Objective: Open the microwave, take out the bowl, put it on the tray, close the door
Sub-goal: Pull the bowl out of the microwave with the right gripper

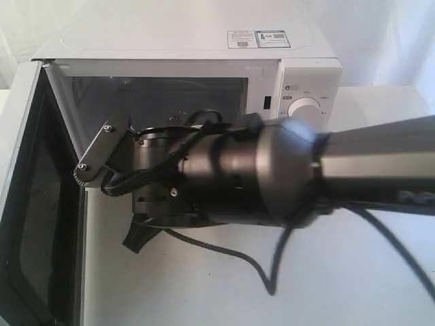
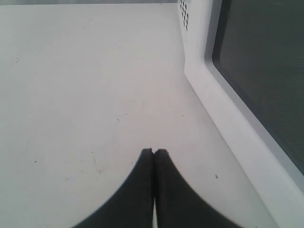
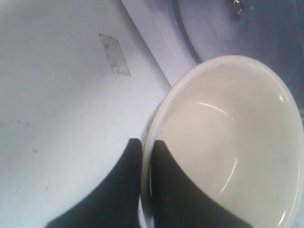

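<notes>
The microwave (image 1: 204, 41) is sitting at the far side of the white table (image 2: 71, 95). Its door (image 1: 24, 204) is standing swung wide to the left, which leaves the whole cavity open for reaching in. The right arm (image 1: 285, 170) is stretching in from the right across the front of the opening and is blocking the exterior camera's sight of anything it is carrying.

The right wrist camera is showing the grasp. The right gripper (image 3: 146, 147) is pinching the rim of the bowl (image 3: 228, 142), with one finger inside the wall and one outside and the jaws nearly together on the thin edge. A rim pinch suits a shallow bowl in a low cavity, since it needs no room around the sides. The bowl is sitting at the mouth of the oven, overlapping the front sill with the glass turntable (image 3: 213, 28) just behind it. I cannot tell whether it is lifted or resting.

The left gripper (image 2: 153, 152) is hovering well above bare table on the left, just beside the open door. Its jaws are pressed together on nothing. It is probably waiting there to push the door shut later.

No tray is showing in any view.
</notes>
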You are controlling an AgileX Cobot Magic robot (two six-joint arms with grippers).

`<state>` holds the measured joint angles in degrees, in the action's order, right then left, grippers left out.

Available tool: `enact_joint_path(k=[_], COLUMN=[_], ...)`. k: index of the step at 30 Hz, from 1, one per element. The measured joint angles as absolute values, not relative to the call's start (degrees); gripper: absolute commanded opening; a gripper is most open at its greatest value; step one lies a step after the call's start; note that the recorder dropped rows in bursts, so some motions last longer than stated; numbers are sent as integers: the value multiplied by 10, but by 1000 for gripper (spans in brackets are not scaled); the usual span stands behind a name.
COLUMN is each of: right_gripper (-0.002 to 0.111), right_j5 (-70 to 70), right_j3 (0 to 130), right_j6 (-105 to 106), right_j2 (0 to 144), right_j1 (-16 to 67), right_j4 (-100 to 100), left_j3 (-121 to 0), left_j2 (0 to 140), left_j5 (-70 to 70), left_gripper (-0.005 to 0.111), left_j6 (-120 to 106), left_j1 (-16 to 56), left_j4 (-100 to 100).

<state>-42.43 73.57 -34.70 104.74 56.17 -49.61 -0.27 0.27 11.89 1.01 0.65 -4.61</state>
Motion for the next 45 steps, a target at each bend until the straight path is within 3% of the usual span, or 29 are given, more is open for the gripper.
enact_joint_path(k=[11, 18, 31, 45], right_gripper=[0, 0, 0, 2], right_j5=[-514, -450, -311, -289], right_j3=[488, 367, 336, 336], right_j6=[-439, -547, -463, -394], right_j2=[890, 845, 790, 790], right_j1=[576, 487, 372, 350], right_j4=[-496, -528, -464, -422], left_j3=[-3, -3, -3, -3], left_j2=[3, 3, 3, 3], left_j5=[119, 119, 119, 119], left_gripper=[0, 0, 0, 0], left_j6=[10, 10, 10, 10], left_j1=[7, 7, 7, 7], left_j4=[-46, -46, -46, -46])
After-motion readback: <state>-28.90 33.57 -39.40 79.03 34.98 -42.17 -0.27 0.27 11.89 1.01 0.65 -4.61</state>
